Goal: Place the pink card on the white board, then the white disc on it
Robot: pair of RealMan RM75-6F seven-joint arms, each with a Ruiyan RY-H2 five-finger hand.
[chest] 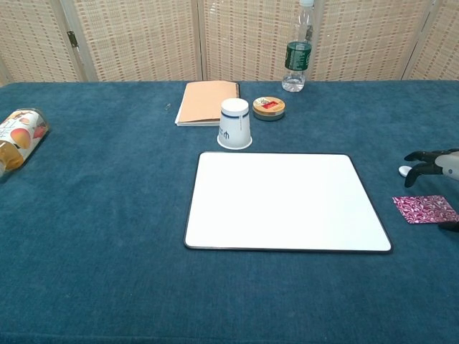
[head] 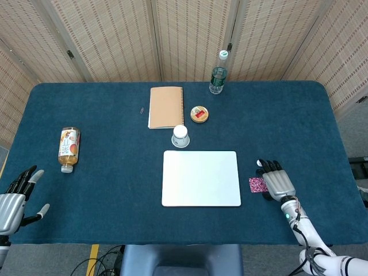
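Head view shows the right hand point(head: 278, 181) palm-down over the right edge of the pink card point(head: 257, 184), fingers extended and slightly apart, fingertips reaching the white disc point(head: 260, 163) (mostly hidden there). In the chest view the card point(chest: 424, 208) lies flat on the blue table point(chest: 107, 215), just right of the white board point(chest: 283, 201) and apart from it; whether the hand touches it is hard to tell. The left hand point(head: 12, 201) hovers at the table's near left corner, fingers spread, holding nothing.
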